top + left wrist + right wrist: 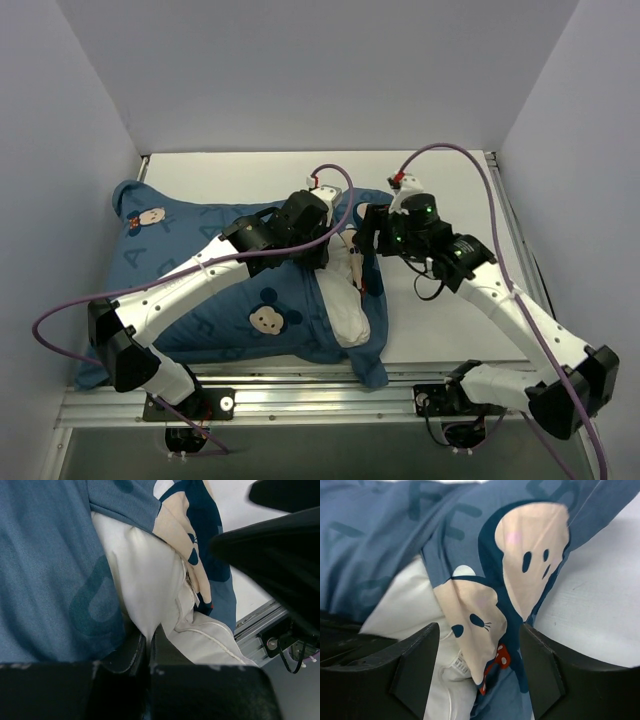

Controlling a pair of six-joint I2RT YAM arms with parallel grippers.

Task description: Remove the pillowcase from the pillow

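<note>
The dark-blue pillowcase [200,290] lies across the left and middle of the table, still around most of the pillow. The white pillow [348,318] bulges out of the case's open right end. My left gripper [338,260] is shut on a pinch of the white pillow [150,575] at that opening, with the blue pillowcase [45,580] to its left. My right gripper [477,655] is open and straddles a bunched fold of the pillowcase [470,605] printed with a mouse face and red bow. Its fingers [415,665] stand apart from the cloth. In the top view the right gripper [368,240] sits just right of the left one.
The white table [450,320] lies to the right of the pillowcase. An aluminium rail [300,395] runs along the near edge, also seen as the rail [260,625] in the left wrist view. White walls close in the left, back and right sides. Purple cables loop over both arms.
</note>
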